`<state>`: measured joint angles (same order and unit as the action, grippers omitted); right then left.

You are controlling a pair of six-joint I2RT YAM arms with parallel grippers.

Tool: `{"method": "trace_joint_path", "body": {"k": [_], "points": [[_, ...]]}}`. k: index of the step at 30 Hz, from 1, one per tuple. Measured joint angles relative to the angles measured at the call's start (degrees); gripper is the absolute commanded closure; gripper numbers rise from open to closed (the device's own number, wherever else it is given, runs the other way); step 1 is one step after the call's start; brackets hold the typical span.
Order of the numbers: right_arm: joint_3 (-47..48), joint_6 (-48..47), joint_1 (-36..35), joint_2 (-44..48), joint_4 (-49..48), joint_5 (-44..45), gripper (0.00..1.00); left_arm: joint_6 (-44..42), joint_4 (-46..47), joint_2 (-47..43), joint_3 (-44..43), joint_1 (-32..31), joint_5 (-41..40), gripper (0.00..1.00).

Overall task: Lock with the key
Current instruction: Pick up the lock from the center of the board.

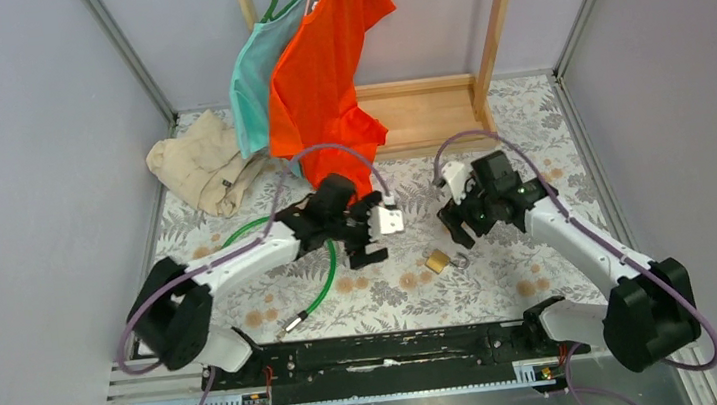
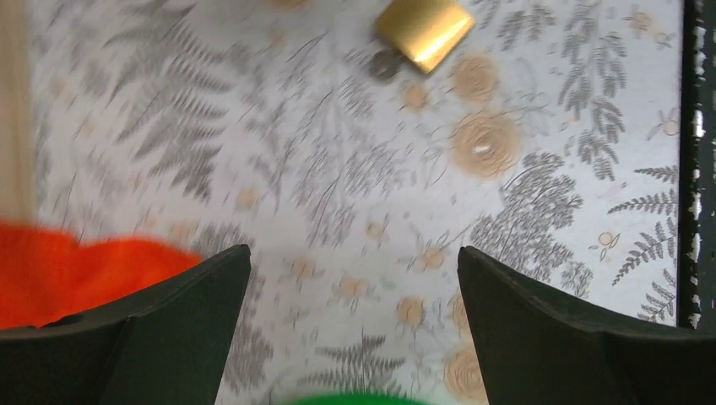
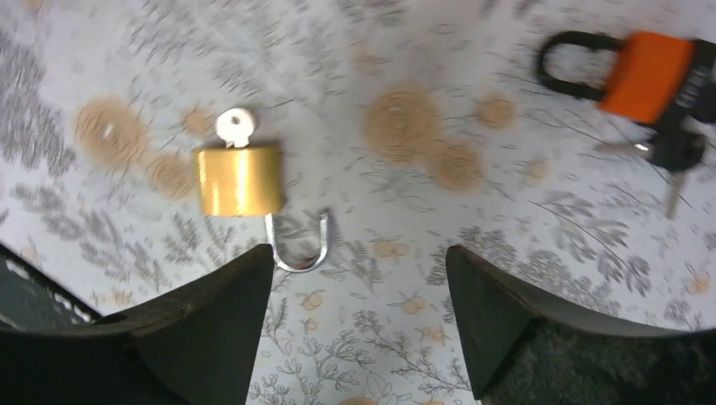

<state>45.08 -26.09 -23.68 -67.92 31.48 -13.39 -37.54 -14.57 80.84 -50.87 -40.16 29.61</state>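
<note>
Left arm reaches from its base at near left toward the middle of the worktop, forearm slanting up and right. The left claw points down at the patterned cloth, fingers wide apart with nothing between them. Right arm comes in from near right, slanting up and left, wrist bent down. The right claw is also spread and empty, hanging over the worktop. The two claws face each other across a gap, and the brass padlock lies below that gap, nearer the bases. An orange padlock lies flat on the worktop at the top right corner of the right wrist view, ahead of the right claw and off to the side. It is outside the fingers, touching neither, and well apart from the brass padlock. I can't pick it out in the top view. Its long axis runs roughly across that view, tilted slightly down to the right, with the black loop end pointing to the view's left. It has a bright orange blocky body and a dark part at the right edge, blurred so no detail reads. A small black-headed key bunch sits just below it, touching or nearly so. The brass padlock's shackle is sprung open, its U just beside the tip of the finger on the view's left, and a small silver key sticks out of the body's opposite end.
</note>
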Motion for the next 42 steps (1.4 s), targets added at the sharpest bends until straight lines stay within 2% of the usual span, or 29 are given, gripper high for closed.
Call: {"method": "trace_joint_path", "body": {"k": [6, 11, 15, 19, 22, 28, 31, 35, 42], "points": [[6.5, 6.2, 11.0, -5.6, -0.9, -0.7, 0.19, -6.8, -1.0, 13.2, -9.3, -8.8, 1.7, 0.00], [6.8, 8.9, 18.0, -7.2, -0.7, -2.0, 0.19, -10.9, -4.3, 24.9, -20.2, -12.5, 4.2, 0.00], [6.8, 9.5, 19.7, -7.2, -0.6, -2.9, 0.19, -13.4, -8.3, 32.4, -27.0, -14.3, 5.0, 0.00], [6.5, 9.4, 20.4, -6.8, -0.5, -3.2, 0.18, -16.0, -12.3, 38.2, -31.8, -15.3, 5.0, 0.06], [6.3, 9.4, 20.9, -5.8, -0.5, -3.5, 0.18, -17.5, -14.9, 40.3, -34.3, -15.5, 5.6, 0.16], [5.7, 9.4, 21.4, -3.6, -0.4, -3.7, 0.18, -19.3, -16.5, 40.5, -34.9, -16.4, 5.5, 0.68], [5.7, 9.3, 21.5, -3.3, -0.5, -3.7, 0.18, -19.0, -15.9, 40.1, -34.4, -17.1, 4.5, 0.86], [5.5, 8.9, 21.6, -3.1, -0.4, -4.2, 0.19, -16.4, -13.3, 36.8, -29.9, -17.6, 1.4, 1.00], [5.5, 8.0, 21.6, -2.4, -0.5, -14.2, 0.20, -11.9, -12.6, 23.2, -19.6, -16.6, -6.2, 1.00]]}}
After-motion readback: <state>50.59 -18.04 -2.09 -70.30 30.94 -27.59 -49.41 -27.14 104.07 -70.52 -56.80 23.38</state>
